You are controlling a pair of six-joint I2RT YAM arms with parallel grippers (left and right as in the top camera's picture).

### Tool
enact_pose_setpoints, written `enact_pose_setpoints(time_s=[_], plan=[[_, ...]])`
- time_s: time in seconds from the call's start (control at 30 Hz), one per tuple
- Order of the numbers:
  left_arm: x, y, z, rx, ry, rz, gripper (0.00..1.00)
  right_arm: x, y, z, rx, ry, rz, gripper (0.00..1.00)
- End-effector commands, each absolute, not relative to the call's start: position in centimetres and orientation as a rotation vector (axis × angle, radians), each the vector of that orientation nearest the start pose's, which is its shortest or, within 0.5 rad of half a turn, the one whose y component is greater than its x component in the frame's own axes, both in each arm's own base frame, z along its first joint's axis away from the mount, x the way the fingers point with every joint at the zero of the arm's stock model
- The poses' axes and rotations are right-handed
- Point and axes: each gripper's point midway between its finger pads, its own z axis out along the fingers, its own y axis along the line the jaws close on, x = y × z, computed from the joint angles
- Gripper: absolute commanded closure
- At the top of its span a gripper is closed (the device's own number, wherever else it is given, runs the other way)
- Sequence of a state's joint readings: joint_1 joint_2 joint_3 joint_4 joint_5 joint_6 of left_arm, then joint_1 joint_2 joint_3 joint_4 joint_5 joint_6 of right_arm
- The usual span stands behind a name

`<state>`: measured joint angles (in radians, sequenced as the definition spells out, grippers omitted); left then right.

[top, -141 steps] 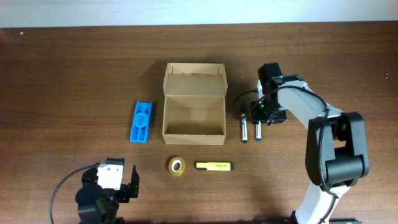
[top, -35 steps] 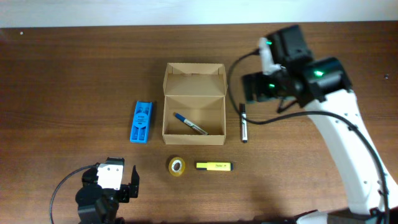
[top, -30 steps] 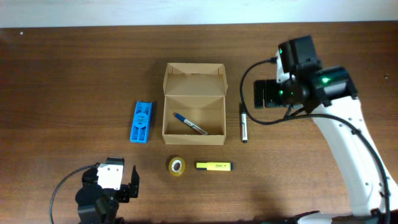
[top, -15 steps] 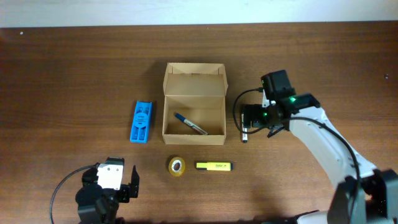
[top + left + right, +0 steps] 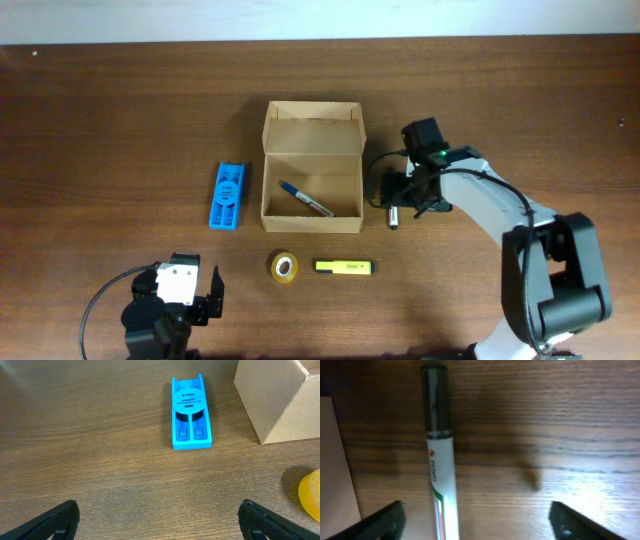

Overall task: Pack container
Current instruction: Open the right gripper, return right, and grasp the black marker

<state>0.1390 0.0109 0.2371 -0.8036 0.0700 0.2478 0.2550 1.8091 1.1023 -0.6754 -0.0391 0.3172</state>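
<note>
The container [image 5: 311, 166] sits just left of the right gripper [image 5: 479, 521], whose jaws stand apart astride a white marker [image 5: 441, 485]; the left gripper [image 5: 160, 520] gapes too.

Marker [image 5: 441, 490], white barrel: red "TOYO", approx. Blue block [image 5: 190, 415] round label: print too small to read.

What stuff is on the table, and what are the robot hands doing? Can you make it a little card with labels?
container: tan cardboard box, flap lid open
inside it: blue pen
right gripper: open, one finger on each side of the white marker, just right of the box
left gripper: open, holding nothing
outside the box: blue plastic block, yellow tape roll, yellow highlighter
</note>
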Motion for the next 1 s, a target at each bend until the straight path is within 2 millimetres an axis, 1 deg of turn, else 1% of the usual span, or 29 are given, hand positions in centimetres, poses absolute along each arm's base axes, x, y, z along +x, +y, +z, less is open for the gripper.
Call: enact_pose_setpoints(time_s=[0.0,0.1,0.17,0.23,0.4,0.53,0.67,0.7,0.87,0.97], plan=[[18.7,1.6,9.4,0.167,2.146,0.172,0.01,33.7,10.0,0.6,0.079,2.983,0.117,0.13],[18.7,1.6,9.4,0.167,2.146,0.172,0.0,33.6,10.0,0.0,0.078,2.993,0.098,0.18],[18.7,1.6,9.4,0.167,2.146,0.172,0.0,33.6,10.0,-0.2,0.083,2.996,0.085,0.23],[18.7,1.6,9.4,0.167,2.146,0.172,0.0,33.6,10.0,-0.4,0.09,2.996,0.07,0.35],[18.7,1.6,9.4,0.167,2.146,0.172,0.0,33.4,10.2,-0.9,0.073,3.006,0.053,0.41],[18.7,1.6,9.4,0.167,2.146,0.172,0.0,33.1,10.6,-1.5,0.054,3.022,0.043,0.56],[18.7,1.6,9.4,0.167,2.146,0.172,0.0,32.8,11.1,-1.8,0.026,3.03,0.041,0.75],[18.7,1.6,9.4,0.167,2.146,0.172,0.0,32.8,11.2,-1.8,0.024,3.029,0.041,0.79],[18.7,1.6,9.4,0.167,2.146,0.172,0.0,32.9,11.2,-1.7,0.025,3.025,0.044,0.9],[18.7,1.6,9.4,0.167,2.146,0.172,0.01,33.0,11.2,-1.4,0.025,3.028,0.042,0.93]])
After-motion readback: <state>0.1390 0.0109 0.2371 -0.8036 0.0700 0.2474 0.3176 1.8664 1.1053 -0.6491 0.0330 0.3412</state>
